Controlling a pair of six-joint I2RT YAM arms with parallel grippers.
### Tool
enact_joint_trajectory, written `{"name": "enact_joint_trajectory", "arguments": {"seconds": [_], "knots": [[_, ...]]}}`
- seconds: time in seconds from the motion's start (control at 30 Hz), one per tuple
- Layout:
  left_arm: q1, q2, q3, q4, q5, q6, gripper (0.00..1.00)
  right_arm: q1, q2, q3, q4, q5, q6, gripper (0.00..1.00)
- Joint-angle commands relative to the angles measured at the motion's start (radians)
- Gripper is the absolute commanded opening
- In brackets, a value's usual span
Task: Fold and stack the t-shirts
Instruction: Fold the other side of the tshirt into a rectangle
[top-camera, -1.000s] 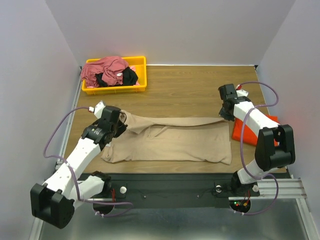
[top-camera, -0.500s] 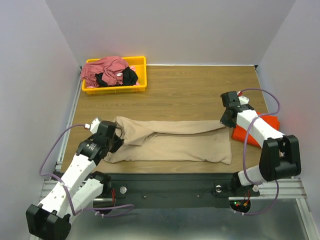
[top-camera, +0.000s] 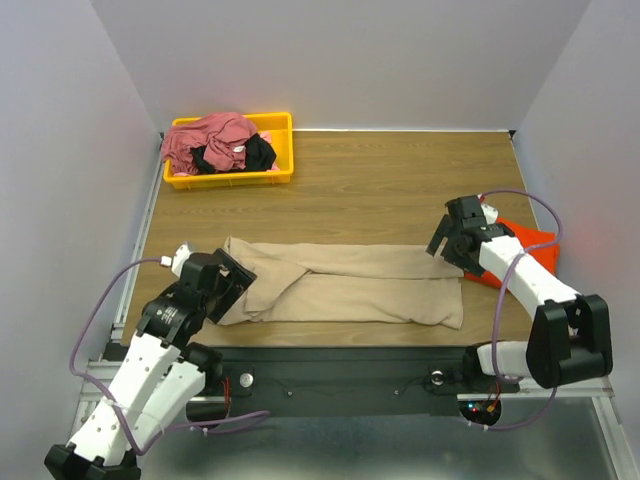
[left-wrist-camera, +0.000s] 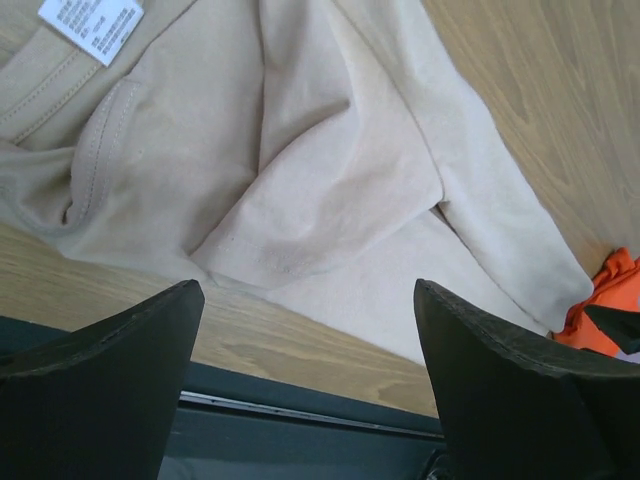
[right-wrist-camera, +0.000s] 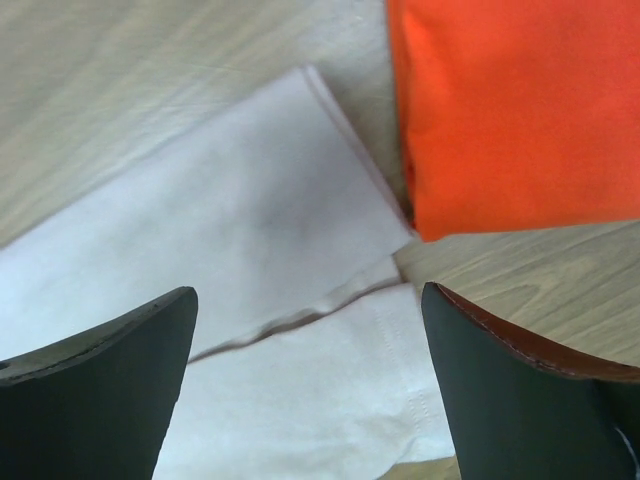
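Observation:
A tan t-shirt (top-camera: 340, 285) lies folded lengthwise in a long band across the near part of the table. My left gripper (top-camera: 234, 288) hovers open over its left end, by the collar and label; the wrist view shows the tan cloth (left-wrist-camera: 300, 150) beyond the left gripper (left-wrist-camera: 305, 290), which holds nothing. At the tee's right end my right gripper (top-camera: 446, 250) is open and empty too. Its wrist view shows the right gripper (right-wrist-camera: 308, 292) above the layered hem (right-wrist-camera: 250, 230). A folded orange-red t-shirt (top-camera: 528, 243) lies just right of it, also in the right wrist view (right-wrist-camera: 510, 110).
A yellow bin (top-camera: 230, 181) at the back left holds a crumpled rose-red tee (top-camera: 205, 140) and a black tee (top-camera: 258, 153). Bare wood (top-camera: 400, 180) stretches behind the tan tee. The table's near edge and the black rail (top-camera: 340, 375) run close along its front.
Both grippers drew the tan tee's far edge toward the near edge, laid it over the lower layer, then opened and let go. Both arms now sit nearer the table front.

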Motion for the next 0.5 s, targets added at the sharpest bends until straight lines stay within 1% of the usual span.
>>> {"name": "enact_joint_trajectory", "arguments": {"seconds": [0.0,0.03,0.07,0.1,0.13,0.17,0.27,0.3,0.37,0.47], "knots": [[-0.006,0.047,0.097,0.069,-0.053,0.050,0.99,0.006,-0.071,0.057,0.020,-0.080,-0.034,1.00],[-0.006,0.066,0.102,0.102,-0.050,0.061,0.99,0.006,-0.077,0.058,0.023,-0.092,-0.040,1.00],[-0.006,0.116,0.101,0.138,-0.024,0.090,0.99,0.005,-0.085,0.057,0.032,-0.117,-0.055,1.00],[-0.006,0.145,0.101,0.221,-0.009,0.106,0.99,0.006,-0.087,0.055,0.037,-0.127,-0.060,1.00],[-0.006,0.182,0.099,0.261,0.002,0.116,0.99,0.006,-0.082,0.055,0.040,-0.138,-0.065,1.00],[-0.006,0.263,0.101,0.298,0.019,0.145,0.99,0.005,-0.081,0.052,0.046,-0.146,-0.069,1.00],[-0.006,0.397,0.147,0.363,0.004,0.166,0.99,0.008,-0.071,0.034,0.063,-0.161,-0.075,1.00],[-0.008,0.473,0.154,0.387,0.027,0.194,0.99,0.008,-0.062,0.026,0.081,-0.164,-0.079,1.00],[-0.019,0.558,0.161,0.529,0.071,0.205,0.99,0.008,-0.038,0.005,0.112,-0.184,-0.076,1.00],[-0.040,0.625,0.177,0.582,0.074,0.210,0.99,0.009,-0.006,-0.031,0.150,-0.215,-0.075,1.00]]}}
